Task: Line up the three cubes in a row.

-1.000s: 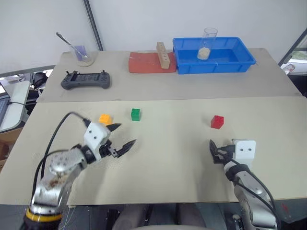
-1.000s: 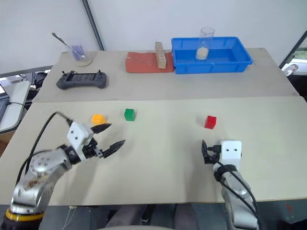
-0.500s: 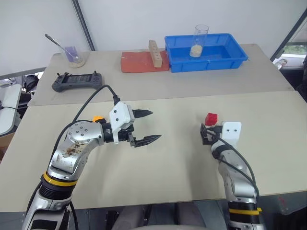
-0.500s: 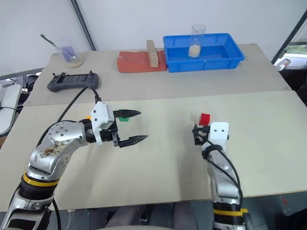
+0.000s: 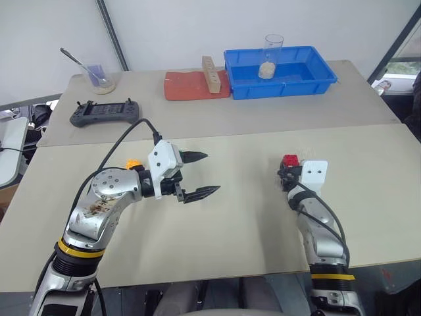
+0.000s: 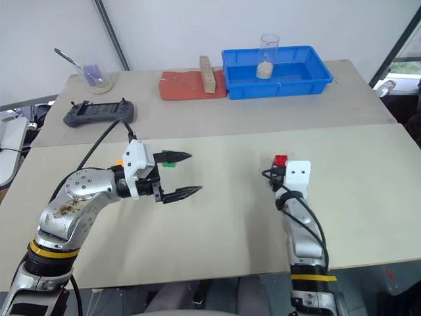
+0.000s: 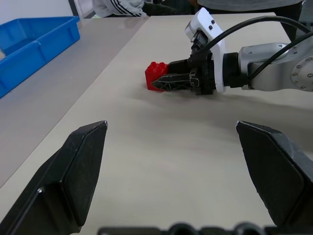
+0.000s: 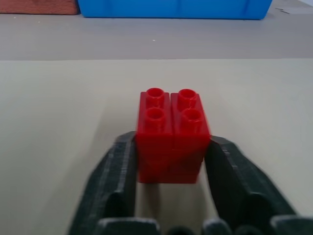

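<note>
Barely started: right claw [image 8: 173, 196] is clamped on the red cube [image 8: 172, 132], left claw [image 5: 200, 175] hangs wide open and empty, and the green cube [image 6: 170, 162] and orange cube [image 5: 133, 164] aren't lined up yet.

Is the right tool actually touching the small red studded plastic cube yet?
Touching. In the right wrist view, the right tool has both black fingers pressed flat against opposite sides of the small red studded plastic cube, no gap visible.

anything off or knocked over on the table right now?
Nothing stands out. The right gripper is shut on the red cube, which sits square on the table. The left gripper hangs open above the table; the green cube and orange cube sit beside it. The glass stands upright in the blue bin.
</note>
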Robot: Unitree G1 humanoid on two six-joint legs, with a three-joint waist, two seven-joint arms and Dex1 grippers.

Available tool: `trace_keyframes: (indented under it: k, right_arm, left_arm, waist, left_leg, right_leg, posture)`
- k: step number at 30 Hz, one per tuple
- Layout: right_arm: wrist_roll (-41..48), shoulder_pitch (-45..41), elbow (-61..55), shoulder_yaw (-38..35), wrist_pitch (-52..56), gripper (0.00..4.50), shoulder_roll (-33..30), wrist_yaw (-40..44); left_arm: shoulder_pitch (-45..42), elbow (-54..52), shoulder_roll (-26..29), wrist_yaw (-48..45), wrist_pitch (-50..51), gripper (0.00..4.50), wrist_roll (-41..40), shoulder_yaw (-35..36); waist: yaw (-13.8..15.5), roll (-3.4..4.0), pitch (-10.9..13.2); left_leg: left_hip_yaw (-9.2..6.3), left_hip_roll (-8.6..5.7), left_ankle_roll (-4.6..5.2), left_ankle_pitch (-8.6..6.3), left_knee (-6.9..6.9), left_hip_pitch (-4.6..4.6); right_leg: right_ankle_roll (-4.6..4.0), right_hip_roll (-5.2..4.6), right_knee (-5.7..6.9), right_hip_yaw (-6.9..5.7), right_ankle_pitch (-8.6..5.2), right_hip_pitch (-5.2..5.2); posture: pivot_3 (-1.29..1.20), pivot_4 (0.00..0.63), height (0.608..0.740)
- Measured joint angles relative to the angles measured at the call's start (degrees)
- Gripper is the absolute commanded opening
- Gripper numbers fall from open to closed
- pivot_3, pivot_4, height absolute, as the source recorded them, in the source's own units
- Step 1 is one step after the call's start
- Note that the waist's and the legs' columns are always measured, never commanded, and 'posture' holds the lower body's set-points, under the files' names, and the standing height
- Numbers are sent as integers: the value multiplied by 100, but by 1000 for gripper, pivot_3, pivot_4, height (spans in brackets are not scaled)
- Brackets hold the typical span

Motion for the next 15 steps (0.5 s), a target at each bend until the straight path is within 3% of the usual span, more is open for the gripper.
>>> trace_keyframes:
  k: [5, 8, 15]
  right_arm:
    - [46, 10, 4, 52, 2, 1412, -377, 479]
    - [324, 52, -79, 173, 91, 1412, -884, 1347]
    - [1593, -244, 25, 646, 169, 1412, -2667, 5266]
  left_arm:
    - [29, 0, 0, 12, -6, 4500, 0, 1]
    - [49, 0, 8, -59, -91, 4500, 0, -2]
    - [225, 374, 230, -876, -866, 4500, 128, -112]
  waist:
    - [0, 0, 0]
    - [-4, 0, 0]
    - [-15, -6, 10]
  left_leg:
    - [8, 0, 15, 7, 0, -5]
    - [16, 3, 28, 13, 0, -12]
    - [31, 21, 38, 5, 10, -12]
  right_leg:
    - [0, 1, 2, 8, 0, -10]
    - [0, 2, 3, 14, 0, -18]
    - [0, 10, -9, 12, 0, -5]
  posture:
    - [0, 150, 740]
    - [0, 150, 740]
    - [0, 150, 740]
